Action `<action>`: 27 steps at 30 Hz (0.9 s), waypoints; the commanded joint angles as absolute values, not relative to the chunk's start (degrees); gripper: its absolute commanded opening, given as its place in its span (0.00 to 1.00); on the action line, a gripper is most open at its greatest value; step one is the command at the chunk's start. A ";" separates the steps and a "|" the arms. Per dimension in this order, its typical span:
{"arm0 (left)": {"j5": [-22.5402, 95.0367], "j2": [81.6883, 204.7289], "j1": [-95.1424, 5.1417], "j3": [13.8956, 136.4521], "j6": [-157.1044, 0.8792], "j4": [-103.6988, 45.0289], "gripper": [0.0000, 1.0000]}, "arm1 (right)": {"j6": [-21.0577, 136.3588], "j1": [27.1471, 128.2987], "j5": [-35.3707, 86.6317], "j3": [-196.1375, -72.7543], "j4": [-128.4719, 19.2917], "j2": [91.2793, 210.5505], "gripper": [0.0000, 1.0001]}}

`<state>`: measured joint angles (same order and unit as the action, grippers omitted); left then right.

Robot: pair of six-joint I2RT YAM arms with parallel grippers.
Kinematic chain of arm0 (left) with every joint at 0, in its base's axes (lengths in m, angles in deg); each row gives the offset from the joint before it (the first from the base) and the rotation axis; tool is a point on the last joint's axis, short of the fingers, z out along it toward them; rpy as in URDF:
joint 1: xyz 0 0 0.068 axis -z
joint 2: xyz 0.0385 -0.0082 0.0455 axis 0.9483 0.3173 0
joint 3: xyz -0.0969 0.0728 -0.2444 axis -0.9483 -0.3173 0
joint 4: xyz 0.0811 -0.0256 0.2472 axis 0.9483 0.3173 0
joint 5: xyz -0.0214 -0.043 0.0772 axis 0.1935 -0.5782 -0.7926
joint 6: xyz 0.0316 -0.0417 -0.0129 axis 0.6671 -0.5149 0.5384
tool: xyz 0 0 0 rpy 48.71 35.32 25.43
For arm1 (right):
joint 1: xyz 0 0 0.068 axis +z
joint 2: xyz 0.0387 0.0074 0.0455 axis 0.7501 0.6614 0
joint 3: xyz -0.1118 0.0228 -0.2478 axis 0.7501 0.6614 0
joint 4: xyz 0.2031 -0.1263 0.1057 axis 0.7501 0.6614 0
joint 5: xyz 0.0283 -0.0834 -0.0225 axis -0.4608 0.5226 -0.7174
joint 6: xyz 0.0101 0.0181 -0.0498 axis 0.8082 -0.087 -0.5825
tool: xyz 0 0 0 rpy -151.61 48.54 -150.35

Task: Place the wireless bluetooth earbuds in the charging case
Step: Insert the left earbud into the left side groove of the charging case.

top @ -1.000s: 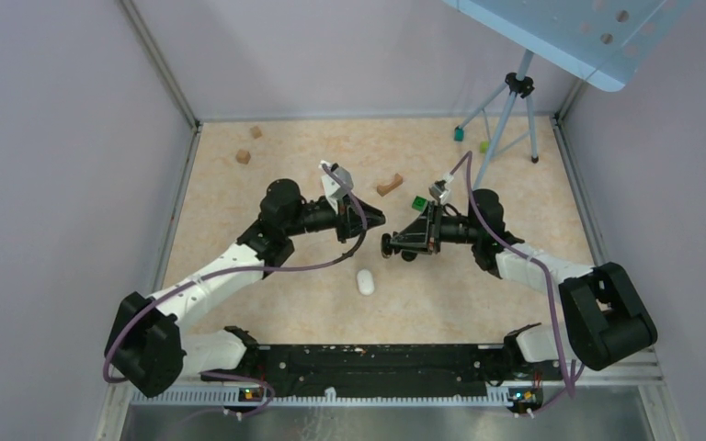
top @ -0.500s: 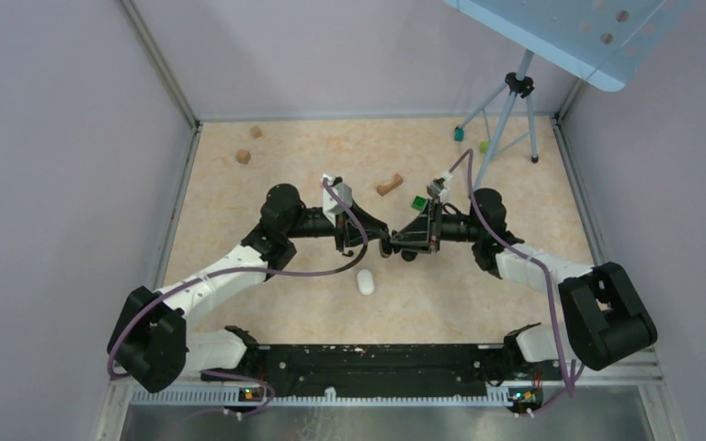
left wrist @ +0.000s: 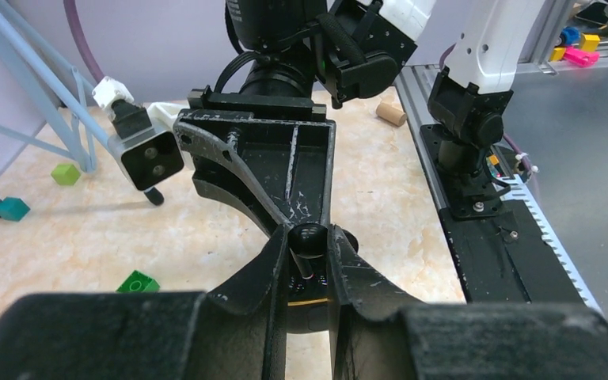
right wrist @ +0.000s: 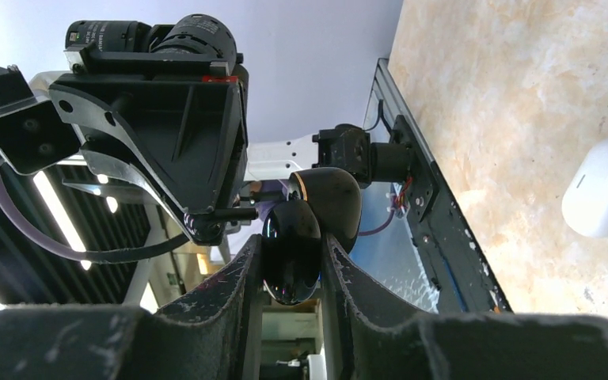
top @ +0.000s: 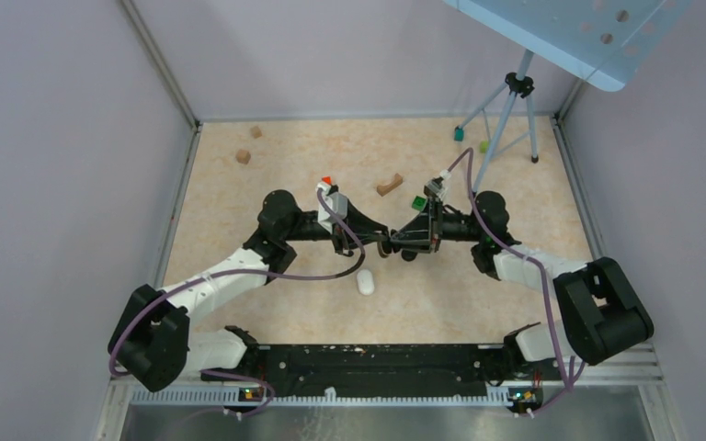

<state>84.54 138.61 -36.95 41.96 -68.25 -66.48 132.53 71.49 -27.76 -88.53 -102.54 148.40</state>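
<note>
Beige marbled bench inside lilac walls: above its middle hangs the glossy black charging case, clamped between the jaws of the right gripper. Whether anything lies inside it cannot be told. Close against it, a small black earbud sits pinched in the jaws of the left gripper. Below them a closed white oval pod rests on the bench.

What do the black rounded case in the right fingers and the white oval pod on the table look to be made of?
Black rounded case: probably moulded plastic with a high gloss, since its curved shell mirrors the lights. The thin gold band at its rim may be metal or paint. White oval pod: likely smooth plastic with a satin finish, showing a soft sheen and one fine line on its shell.
</note>
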 commanded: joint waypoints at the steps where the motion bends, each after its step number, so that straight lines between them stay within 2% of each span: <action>1: 87.58 139.66 -36.94 42.28 -66.27 -70.74 0.00 | 134.00 72.63 -28.68 -88.70 -106.77 147.29 0.00; 8: 88.29 140.58 -36.89 43.10 -64.95 -70.30 0.00 | 138.33 73.04 -28.43 -86.66 -112.90 146.91 0.00; 27: 88.10 141.74 -36.95 43.71 -63.44 -68.87 0.00 | 139.92 73.54 -28.07 -85.53 -115.87 146.83 0.00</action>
